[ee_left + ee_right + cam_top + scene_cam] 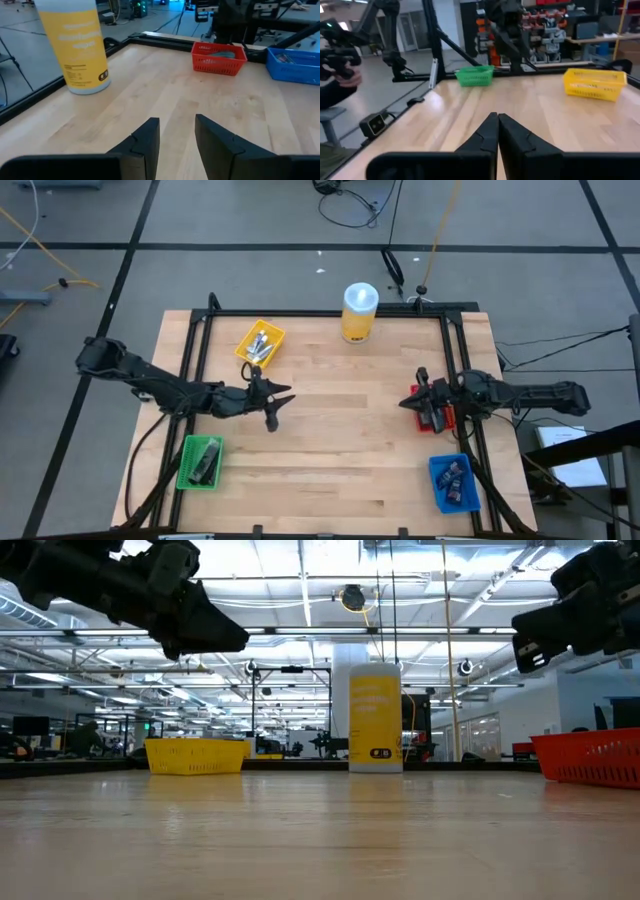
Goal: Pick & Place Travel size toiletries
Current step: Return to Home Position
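Two pincers hung over the pale wooden table (340, 460). The left pincer (279, 405) gaped, empty; small silver and dark travel size toiletries (259, 346) lay in the yellow plastic bin (277, 333) just beyond it (more in the green plastic bin (184, 471) in front of it). The right pincer (407, 401) was pinched closed on nothing.

This is a robotics lab in a large industrial hall. A wooden worktop (330, 430) ringed by a black metal frame (330, 313) stands on a grey floor (220, 220) marked with dark lines, and loose cables (350, 205) trail beyond its far edge. Two dark robot arms (150, 380) reach over it. Behind, rows of ceiling strip lights (300, 580) hang above more framed rigs (290, 705), and racks of equipment (555, 30) fill the background.
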